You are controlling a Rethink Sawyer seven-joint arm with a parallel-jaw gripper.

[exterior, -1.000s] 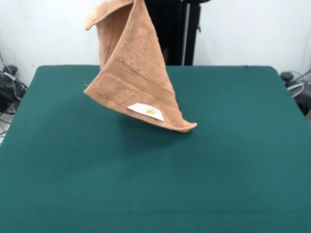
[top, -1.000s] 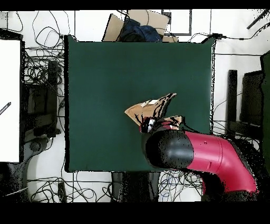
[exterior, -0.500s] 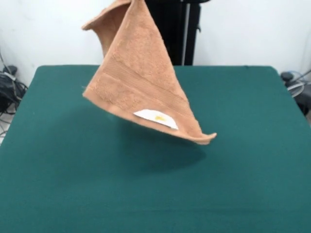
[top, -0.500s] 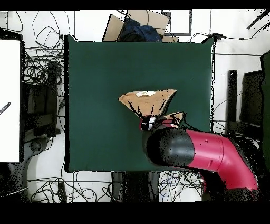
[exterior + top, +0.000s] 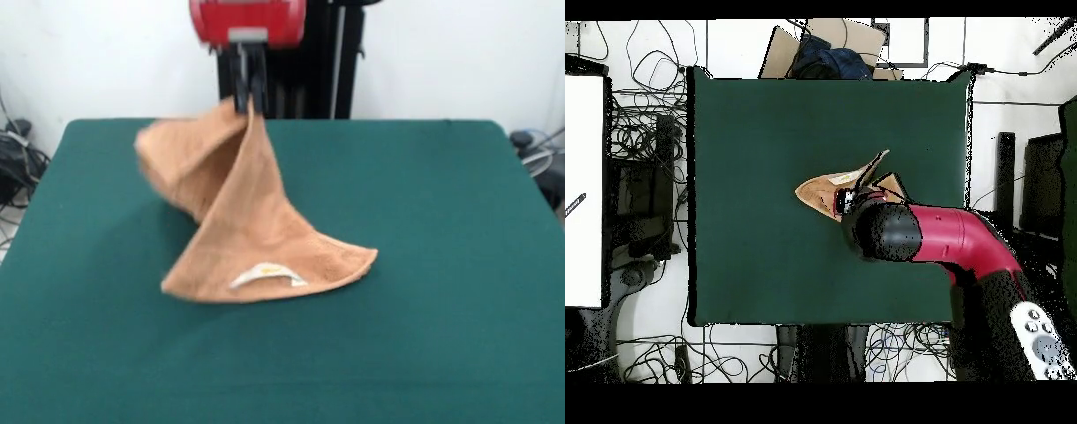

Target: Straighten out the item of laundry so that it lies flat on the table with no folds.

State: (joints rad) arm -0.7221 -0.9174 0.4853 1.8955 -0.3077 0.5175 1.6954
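One towel (image 5: 252,238) corner pinched in the pincer (image 5: 245,104); far folds hidden.

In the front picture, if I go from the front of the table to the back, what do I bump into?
Bare green table → the towel's bottom edge with its white label → the towel rising up → the gripper pinching its top corner.

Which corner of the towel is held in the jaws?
The top corner of the towel, pinched by the gripper. The two low corners at the label end rest on the table; another flops to the picture's left.
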